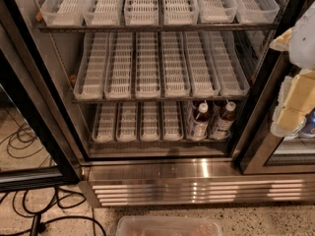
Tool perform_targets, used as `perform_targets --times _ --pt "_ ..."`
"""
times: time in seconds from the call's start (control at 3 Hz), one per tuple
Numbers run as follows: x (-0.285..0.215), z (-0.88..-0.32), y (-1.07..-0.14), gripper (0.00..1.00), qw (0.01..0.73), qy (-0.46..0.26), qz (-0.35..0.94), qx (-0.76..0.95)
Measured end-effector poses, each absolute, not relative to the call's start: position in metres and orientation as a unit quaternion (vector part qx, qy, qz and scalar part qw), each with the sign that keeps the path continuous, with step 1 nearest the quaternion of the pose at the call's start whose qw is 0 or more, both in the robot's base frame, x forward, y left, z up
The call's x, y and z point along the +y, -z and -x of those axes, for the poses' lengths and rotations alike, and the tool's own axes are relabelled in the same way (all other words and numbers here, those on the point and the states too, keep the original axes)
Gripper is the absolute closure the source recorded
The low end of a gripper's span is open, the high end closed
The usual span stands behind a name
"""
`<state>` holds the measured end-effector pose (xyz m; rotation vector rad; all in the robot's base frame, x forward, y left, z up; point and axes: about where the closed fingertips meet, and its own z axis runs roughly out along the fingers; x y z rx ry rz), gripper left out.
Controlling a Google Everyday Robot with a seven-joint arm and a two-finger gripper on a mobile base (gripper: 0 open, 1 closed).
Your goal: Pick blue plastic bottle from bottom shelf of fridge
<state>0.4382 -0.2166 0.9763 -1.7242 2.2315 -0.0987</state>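
Observation:
The fridge (162,173) stands open in front of me, with rows of white slotted trays. On the bottom shelf (133,124), two small bottles of dark drink with white caps and pale labels stand side by side at the right end: one blue plastic bottle (199,120) and a near-identical one (224,119) to its right. The other lanes of that shelf hold nothing. My gripper (294,102), cream and white, hangs at the right edge of the camera view, outside the fridge and to the right of the bottles, in front of the right door.
The two upper racks (157,68) hold only longer white trays. The black frame of the open left door (34,132) runs down the left. Black cables (29,205) lie on the floor. A clear plastic container (170,226) sits below the steel louvred base.

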Motion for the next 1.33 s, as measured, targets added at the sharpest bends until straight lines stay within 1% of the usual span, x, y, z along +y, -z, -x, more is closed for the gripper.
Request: perform_targets --times 0.33,0.67,1.33 --pt "-0.217 -0.439 -0.976 0.0 0.161 0.034 0.603 0.781" --pt "-0.222 -0.439 -0.955 0.0 0.171 0.022 0.598 0.783" --pt "-0.236 -0.439 -0.871 0.0 0.22 0.006 0.597 0.771"
